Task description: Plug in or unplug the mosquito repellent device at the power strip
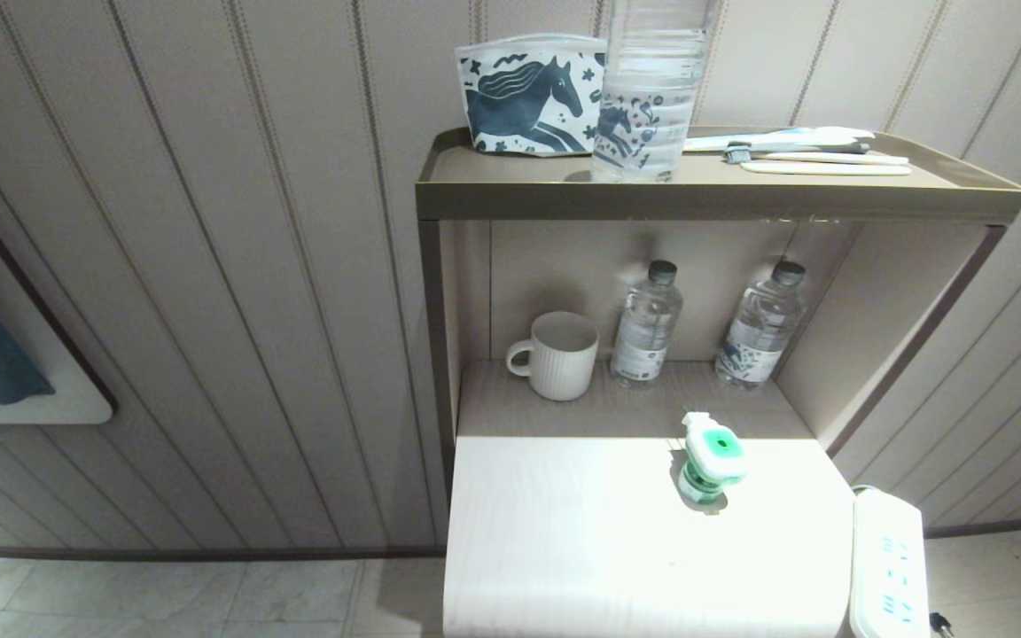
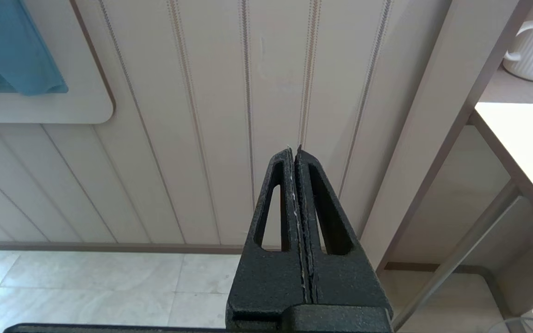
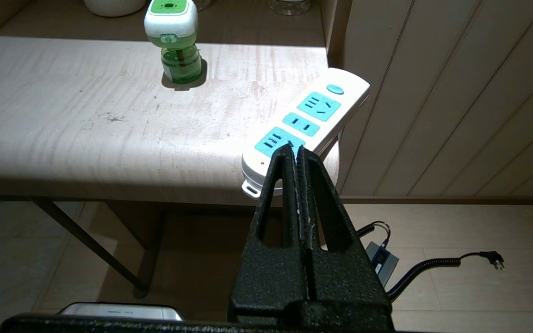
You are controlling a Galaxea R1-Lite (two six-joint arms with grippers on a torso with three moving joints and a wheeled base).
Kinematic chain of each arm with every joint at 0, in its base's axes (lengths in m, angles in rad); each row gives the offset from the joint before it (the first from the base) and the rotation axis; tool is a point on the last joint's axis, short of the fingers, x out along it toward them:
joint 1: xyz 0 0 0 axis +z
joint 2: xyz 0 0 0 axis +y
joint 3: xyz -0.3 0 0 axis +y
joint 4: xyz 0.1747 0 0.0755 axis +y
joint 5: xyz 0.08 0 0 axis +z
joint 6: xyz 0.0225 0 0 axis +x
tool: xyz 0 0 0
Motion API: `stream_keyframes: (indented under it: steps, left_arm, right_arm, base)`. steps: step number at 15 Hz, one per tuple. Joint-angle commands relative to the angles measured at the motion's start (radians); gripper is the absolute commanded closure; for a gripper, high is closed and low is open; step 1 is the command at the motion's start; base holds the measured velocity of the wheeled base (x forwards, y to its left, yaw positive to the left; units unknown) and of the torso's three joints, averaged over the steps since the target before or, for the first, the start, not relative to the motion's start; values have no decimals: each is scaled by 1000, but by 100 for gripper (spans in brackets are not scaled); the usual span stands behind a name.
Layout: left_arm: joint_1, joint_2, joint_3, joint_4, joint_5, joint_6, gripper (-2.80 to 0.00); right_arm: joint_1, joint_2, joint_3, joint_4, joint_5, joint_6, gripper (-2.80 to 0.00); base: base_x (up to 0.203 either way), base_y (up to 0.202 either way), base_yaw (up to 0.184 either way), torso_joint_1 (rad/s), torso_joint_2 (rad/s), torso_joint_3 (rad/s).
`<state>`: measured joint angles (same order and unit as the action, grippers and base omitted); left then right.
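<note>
Small white-headed, green-bottled mosquito repellent device (image 1: 710,459) is seen unplugged, upright mid-table; flat white power strip (image 1: 890,567) overhangs the right edge. Both grippers (image 2: 294,149) (image 3: 294,147) are pressed shut, nothing held. Right gripper should be opened first, head grasped squarely.

Two water bottles (image 1: 648,89), one mug (image 1: 557,354), one pouch (image 1: 528,93).

Power strip (image 1: 890,567) cut off by head view's lower edge.
</note>
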<state>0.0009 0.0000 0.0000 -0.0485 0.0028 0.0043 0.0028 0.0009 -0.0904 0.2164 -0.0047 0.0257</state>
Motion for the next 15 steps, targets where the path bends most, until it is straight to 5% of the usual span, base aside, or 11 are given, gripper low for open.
stream_keyframes:
  steps: [1, 15]
  left_arm:
    - [1, 2, 0, -1, 0, 0, 0]
    - [1, 2, 0, -1, 0, 0, 0]
  right_arm:
    - [0, 1, 0, 1, 0, 0, 0]
    - [2, 3, 4, 0, -5, 13, 0]
  base:
    - [0, 0, 0, 0, 0, 0]
    - [0, 0, 0, 0, 0, 0]
